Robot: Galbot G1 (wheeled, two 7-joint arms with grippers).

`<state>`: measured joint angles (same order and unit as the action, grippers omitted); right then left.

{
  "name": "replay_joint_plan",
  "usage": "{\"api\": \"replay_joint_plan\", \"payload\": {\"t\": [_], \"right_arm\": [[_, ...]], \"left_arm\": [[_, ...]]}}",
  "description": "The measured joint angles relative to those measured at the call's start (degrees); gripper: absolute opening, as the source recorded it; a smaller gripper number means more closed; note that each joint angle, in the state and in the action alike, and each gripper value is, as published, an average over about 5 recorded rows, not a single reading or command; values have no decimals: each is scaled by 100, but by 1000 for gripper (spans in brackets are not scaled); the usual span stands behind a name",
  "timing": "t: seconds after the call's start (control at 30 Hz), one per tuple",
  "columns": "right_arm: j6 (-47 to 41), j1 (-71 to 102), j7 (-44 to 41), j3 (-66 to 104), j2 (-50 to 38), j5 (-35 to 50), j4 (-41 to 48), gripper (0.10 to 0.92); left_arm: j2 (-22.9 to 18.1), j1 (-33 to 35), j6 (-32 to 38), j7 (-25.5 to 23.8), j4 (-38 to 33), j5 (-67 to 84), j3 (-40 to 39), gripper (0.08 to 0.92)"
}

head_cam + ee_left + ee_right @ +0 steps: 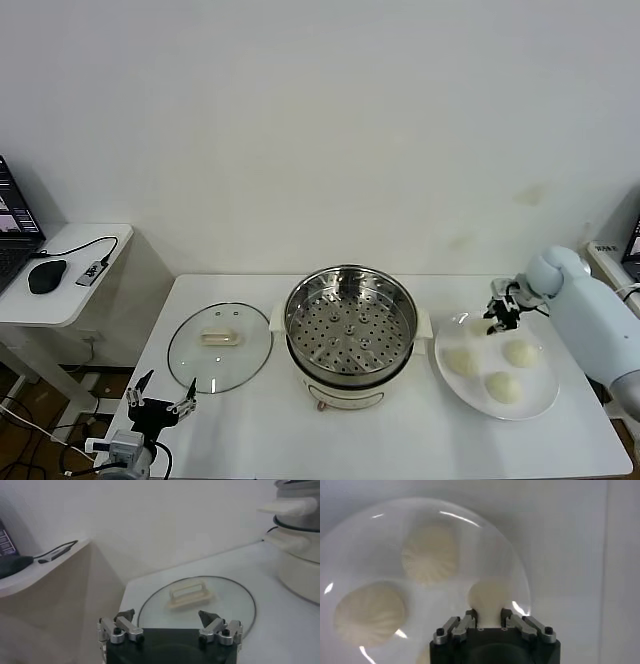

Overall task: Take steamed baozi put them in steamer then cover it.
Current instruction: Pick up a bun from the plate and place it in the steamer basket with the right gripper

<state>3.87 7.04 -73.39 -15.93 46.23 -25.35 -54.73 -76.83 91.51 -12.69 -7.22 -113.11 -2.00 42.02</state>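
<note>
While no bun has yet reached the steamer (350,325), I rate the task as just begun. Its perforated tray is bare in the head view, and it stands at the centre of the worktop (250,420).

Status of the buns:
- Three buns (505,368) lie on the plate (445,375), at 3 o'clock from the steamer.
- A fourth bun (489,600) sits between the fingers (466,621) of the right gripper (503,315), at the plate's 12 o'clock edge.

Right gripper: in its wrist view the fingers are closed in against both sides of this bun. I cannot tell whether the bun is lifted clear of the plate.

Left gripper (160,403): it hangs at the near left edge of the worktop, between 7 and 8 o'clock from the lid (220,345). Its fingers are spread wide and hold nothing.

Lid: it lies flat on the worktop, handle up, just beside the steamer at its 9 o'clock.

Remaining, in my judgement:
1. Carry all four buns across to the tray.
2. Set the lid on the steamer.
</note>
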Motion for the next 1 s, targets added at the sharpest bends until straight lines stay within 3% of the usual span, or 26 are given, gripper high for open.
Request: {"api": "replay_joint_plan", "payload": {"t": [0.33, 0.57, 1.0], "right_arm": [[24, -1445, -446, -1146, 142, 1129, -250, 345], [926, -2270, -738, -1680, 734, 1675, 96, 348], [3017, -2732, -725, -2108, 1529, 1049, -565, 348]], "left_arm": [[60, 12, -32, 31, -100, -14, 59, 823], [46, 17, -38, 86, -124, -14, 91, 823], [-36, 131, -38, 122, -203, -40, 185, 823]]}}
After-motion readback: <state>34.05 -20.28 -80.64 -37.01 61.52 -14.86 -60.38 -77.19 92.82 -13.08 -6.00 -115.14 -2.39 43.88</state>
